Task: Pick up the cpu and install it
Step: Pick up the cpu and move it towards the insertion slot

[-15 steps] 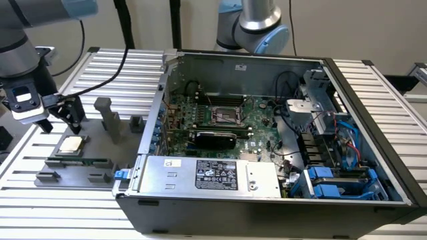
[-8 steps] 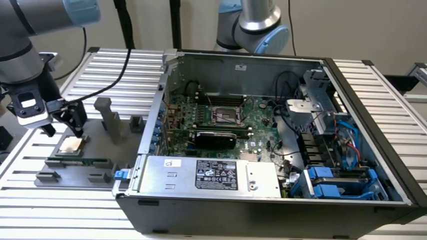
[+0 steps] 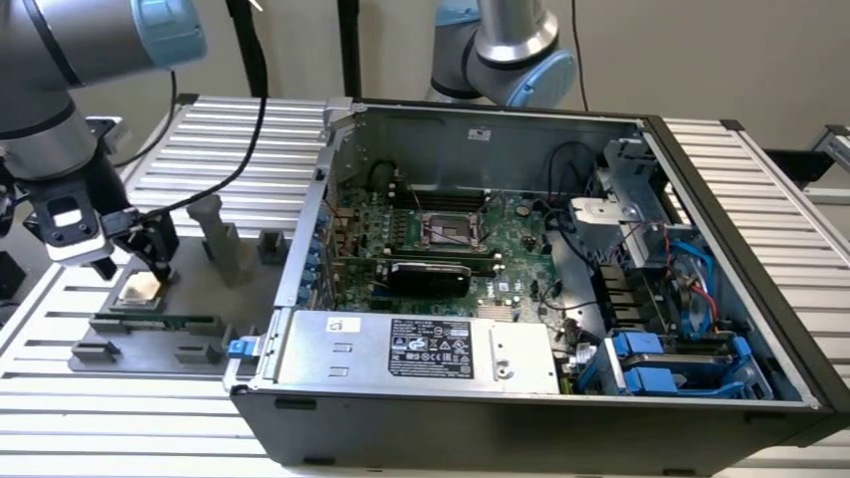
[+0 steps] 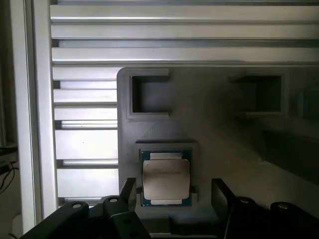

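As the robot arm reaches down at the exterior view's left, its black end effector (image 3: pixel 133 268) hangs right over the cpu (image 3: pixel 139 289), a small flat square chip with a silver top and a blue-green rim. The jaws stand wide apart. In the wrist view one dark finger (image 4: pixel 127 193) shows on each side of the chip, with a gap between each finger and the chip's edge, so nothing is gripped. I cannot tell whether the fingertips touch the surface below.

The cpu lies flat in a square recess of a grey holder plate (image 3: pixel 213 294). Two rectangular pockets (image 4: pixel 149 94) are sunk into the same plate, farther from the fingers than the chip. A long thin green memory stick (image 3: pixel 153 322) lies along the plate just beside the cpu, nearer the exterior camera. The plate rests on a counter (image 3: pixel 133 418) of ribbed aluminium slats.

To the exterior view's right, touching or just beside the plate, sits an open computer case (image 3: pixel 531 428). Inside it lies a green motherboard (image 3: pixel 512 234) with a square socket (image 3: pixel 445 231) near its middle, well apart from the cpu. A big silver box with a black label (image 3: pixel 412 349) fills the near corner of the case, and blue drive brackets (image 3: pixel 664 363) sit towards the right.
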### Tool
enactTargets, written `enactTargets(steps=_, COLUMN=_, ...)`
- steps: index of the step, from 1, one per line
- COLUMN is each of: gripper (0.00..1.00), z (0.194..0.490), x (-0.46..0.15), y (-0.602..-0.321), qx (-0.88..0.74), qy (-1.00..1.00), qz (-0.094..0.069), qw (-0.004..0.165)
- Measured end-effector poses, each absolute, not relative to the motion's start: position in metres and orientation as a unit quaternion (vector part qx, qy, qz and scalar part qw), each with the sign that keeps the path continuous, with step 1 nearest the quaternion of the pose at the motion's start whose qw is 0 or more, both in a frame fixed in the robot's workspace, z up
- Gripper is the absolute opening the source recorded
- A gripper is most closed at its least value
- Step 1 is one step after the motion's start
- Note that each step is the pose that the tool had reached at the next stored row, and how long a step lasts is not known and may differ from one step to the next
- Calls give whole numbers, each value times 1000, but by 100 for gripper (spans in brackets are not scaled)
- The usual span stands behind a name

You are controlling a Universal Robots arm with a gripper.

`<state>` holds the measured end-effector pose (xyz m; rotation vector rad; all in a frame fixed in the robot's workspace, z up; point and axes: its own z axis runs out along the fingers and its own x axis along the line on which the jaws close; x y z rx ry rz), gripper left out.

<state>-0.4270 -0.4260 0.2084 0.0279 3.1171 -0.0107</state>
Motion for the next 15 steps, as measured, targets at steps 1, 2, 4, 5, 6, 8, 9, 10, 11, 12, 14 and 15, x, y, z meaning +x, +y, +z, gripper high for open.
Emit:
enactTargets(steps=1, gripper=71, z=207, x=-427, y=-426, qx=9, qy=1000, qz=-3, qw=12)
enactTargets(steps=2, gripper=71, z=205, x=-427, y=-426, qx=9, qy=1000, qz=-3, qw=11)
enactTargets(steps=4, gripper=71, z=202, x=-427, y=-426, qx=9, qy=1000, qz=-3, qw=9)
enactTargets(steps=5, gripper=71, z=201, x=-427, y=-426, qx=9, qy=1000, qz=-3, qw=7)
enactTargets(steps=6, gripper=71, z=200, x=-426, y=-426, qx=9, qy=1000, qz=-3, qw=6)
enactTargets(steps=8, gripper=71, z=198, x=-425, y=-426, qx=9, qy=1000, qz=-4, qw=2)
enactTargets(steps=9, gripper=71, z=197, x=-425, y=-426, qx=9, qy=1000, qz=-4, qw=0)
enactTargets(steps=10, gripper=71, z=197, x=-424, y=-426, qx=9, qy=1000, qz=-4, qw=-2)
enactTargets(steps=11, gripper=71, z=197, x=-424, y=-426, qx=9, qy=1000, qz=-4, qw=-2)
enactTargets(steps=12, gripper=71, z=196, x=-423, y=-426, qx=9, qy=1000, qz=-4, qw=-2)
enactTargets(steps=14, gripper=71, z=195, x=-423, y=-426, qx=9, qy=1000, qz=-4, qw=-2)
enactTargets(steps=15, gripper=71, z=195, x=-423, y=-426, qx=9, qy=1000, qz=-4, qw=-2)
